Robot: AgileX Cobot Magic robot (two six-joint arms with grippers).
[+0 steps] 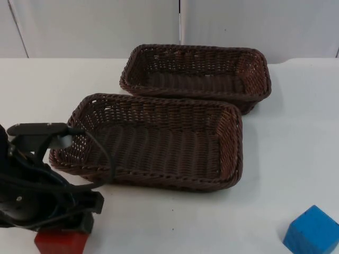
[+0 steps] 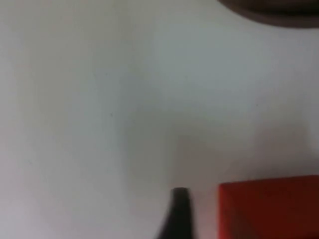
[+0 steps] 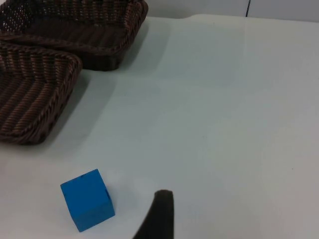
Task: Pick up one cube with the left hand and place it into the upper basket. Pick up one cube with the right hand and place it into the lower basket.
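The upper basket [image 1: 197, 74] is woven in dark brown wicker, an open lattice being seen along its walls; the lower basket [image 1: 153, 140] is made of the same dark brown weave, ridged in rows across its floor; a red cube [image 1: 61, 242] is seen under the black left gripper [image 1: 79, 222]; a blue cube [image 1: 312, 231] is seen on the white table [image 1: 296, 132]; a grey partition wall [image 1: 95, 26] is seen behind; a black fingertip [image 3: 157, 214] is seen beside the blue cube.
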